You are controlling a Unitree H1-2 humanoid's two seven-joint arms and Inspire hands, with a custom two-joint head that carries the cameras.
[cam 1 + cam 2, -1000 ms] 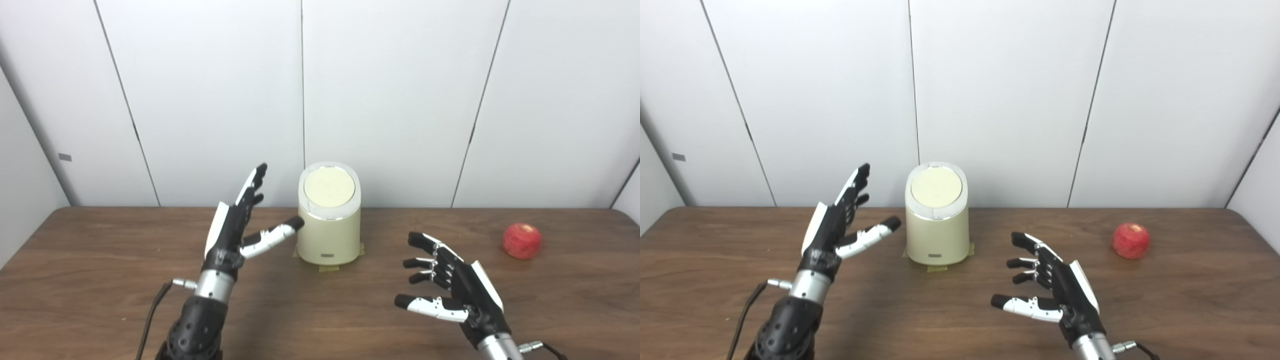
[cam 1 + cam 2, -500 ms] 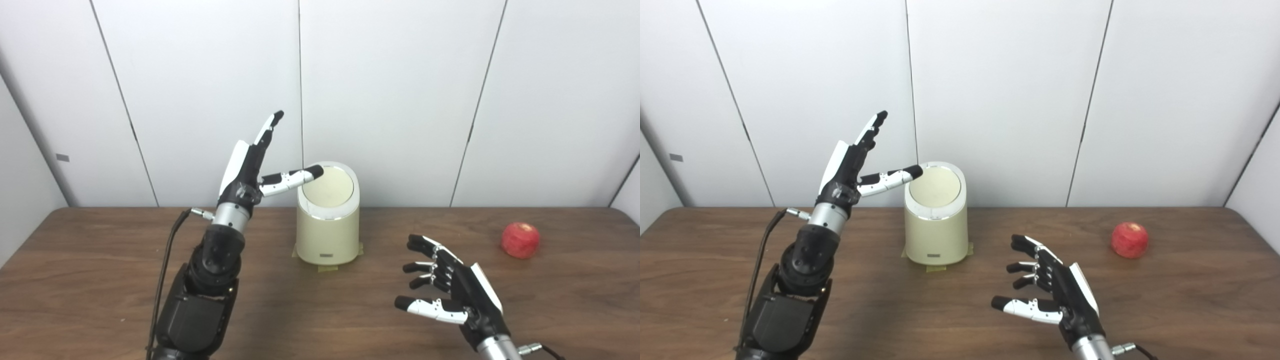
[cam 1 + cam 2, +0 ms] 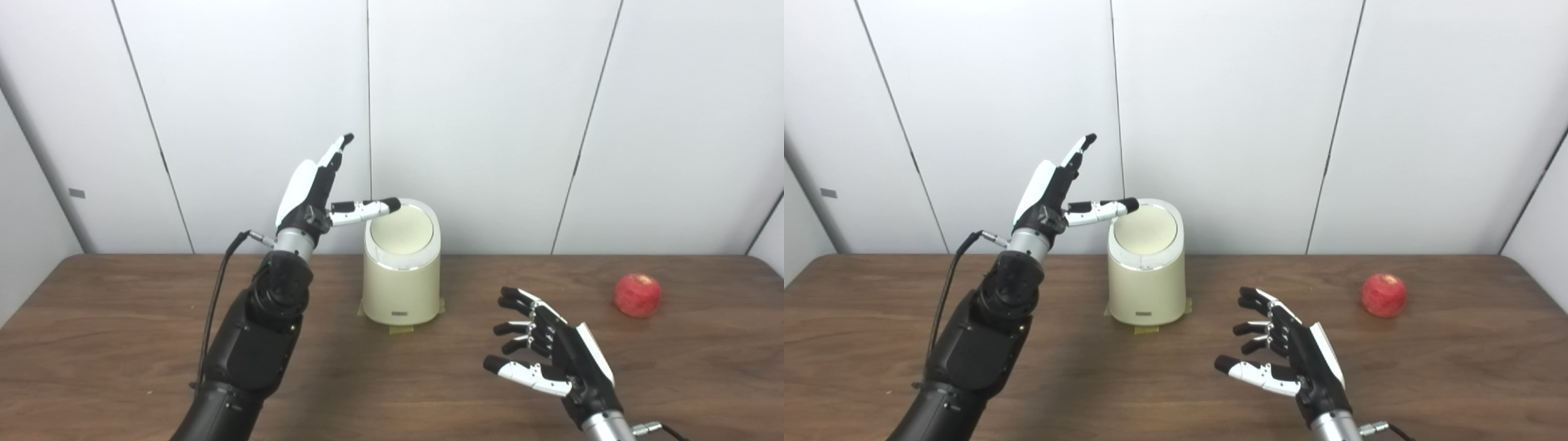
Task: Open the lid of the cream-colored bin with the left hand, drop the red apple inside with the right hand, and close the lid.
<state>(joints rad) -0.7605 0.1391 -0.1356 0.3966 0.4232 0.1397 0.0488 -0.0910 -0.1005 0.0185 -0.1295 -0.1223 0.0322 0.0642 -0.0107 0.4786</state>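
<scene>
You have the cream-colored bin (image 3: 401, 282) standing upright on the wooden surface (image 3: 122, 367), its long axis vertical, close to the white wall panels (image 3: 490, 122), with its round lid (image 3: 402, 231) shut and tilted slightly toward you. A small dark label (image 3: 401, 314) sits low on the bin's front, but it is too small to read any writing on it. Bits of tape (image 3: 402, 329) show under the bin's base. Your left robot hand (image 3: 315, 193) is raised just left of the bin at lid height, fingers together and pointing up and toward the wall, holding nothing; its thumb (image 3: 366, 208) stretches sideways toward the bin so that the tip is at the lid's upper left rim, though you cannot tell whether it touches. Your right robot hand (image 3: 551, 355) hovers low over the surface, in front of the bin and to its right, fingers spread and loosely curled, empty. The red apple (image 3: 637, 294) rests on the surface well to the right of the bin, apart from both hands, stem dimple facing up.
</scene>
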